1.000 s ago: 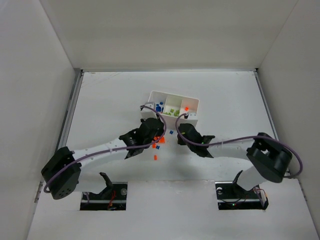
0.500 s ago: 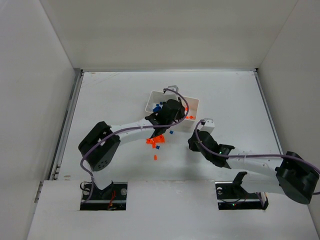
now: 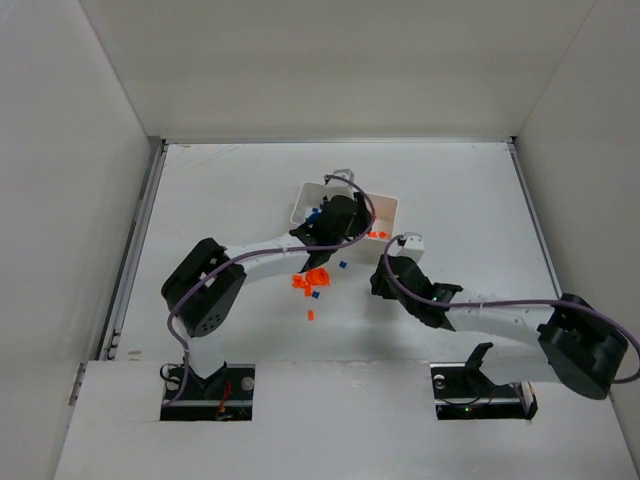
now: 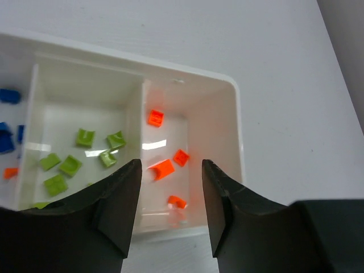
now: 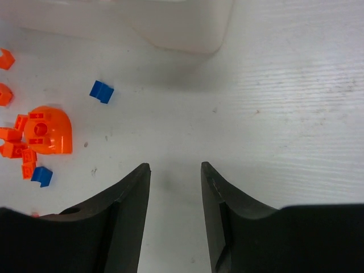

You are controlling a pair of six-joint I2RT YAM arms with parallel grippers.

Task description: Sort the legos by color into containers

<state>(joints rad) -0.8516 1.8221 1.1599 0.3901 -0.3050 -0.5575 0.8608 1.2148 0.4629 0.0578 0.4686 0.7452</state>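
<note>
Legos (image 3: 305, 281) are partly sorted: some sit by colour in the tray (image 4: 238, 131), others lie loose on the table (image 5: 284, 142) beside it. The left gripper (image 4: 170, 168) hangs spread and empty over the orange compartment (image 4: 170, 131), and the right gripper (image 5: 175, 170) is spread and empty above bare table. For the next pick I judge it should straddle the loose blue brick (image 5: 102, 91) nearest the tray squarely, clear of the tray wall

Your overhead view has the left arm (image 3: 335, 220) covering the middle of the tray (image 3: 389, 207), loose bricks (image 3: 311, 283) near it too small to count, your left wrist view cuts the blue bricks (image 4: 5, 142) at its left edge, your right wrist view shows only the tray's near edge.
</note>
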